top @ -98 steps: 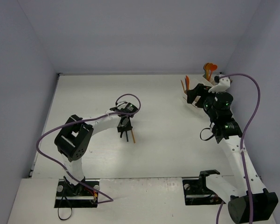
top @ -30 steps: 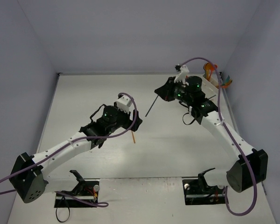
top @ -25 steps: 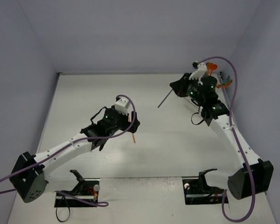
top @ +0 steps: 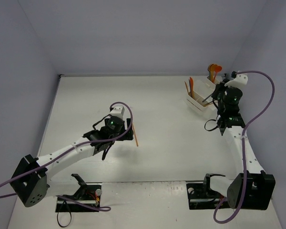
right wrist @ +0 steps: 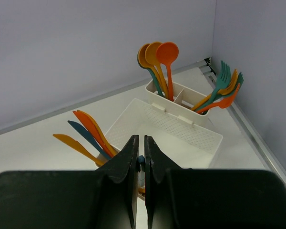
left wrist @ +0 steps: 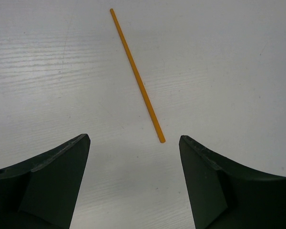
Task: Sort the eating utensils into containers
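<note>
Your cluster of white translucent plastic bins (right wrist: 181,113) sits at the far right corner of the white wood-grain table (left wrist: 229,57), close to the walls. The far bin is split in two. Its left cell holds the orange and teal plastic spoons (right wrist: 158,53), standing bowls-up and bunched together. Its right cell holds the teal and orange plastic forks (right wrist: 222,86), which lean out towards the right wall. In front of it, the wide perforated tray (right wrist: 157,131) shows only its bare floor. At the tray's near left, the orange and dark blue plastic knives (right wrist: 88,129) stand tilted to the left. You cannot see the wall of their cell behind the fingers.

Your right gripper (right wrist: 141,138) hangs just before that cluster, above its near edge. Its jaws are clenched on a thin dark blue plastic piece (right wrist: 141,160), of which only a sliver shows between the fingers. In the overhead view it reads as a short dark line (top: 208,100) pointing at the bins.

Your left gripper (left wrist: 133,138) is at mid-table, well apart from the bins, with its jaws spread wide and grasping nothing. A thin orange plastic stick (left wrist: 137,76) lies flat on the table ahead of it, running away to the upper left. The stick's near end is just beyond the gap between the fingers and touches neither.
</note>
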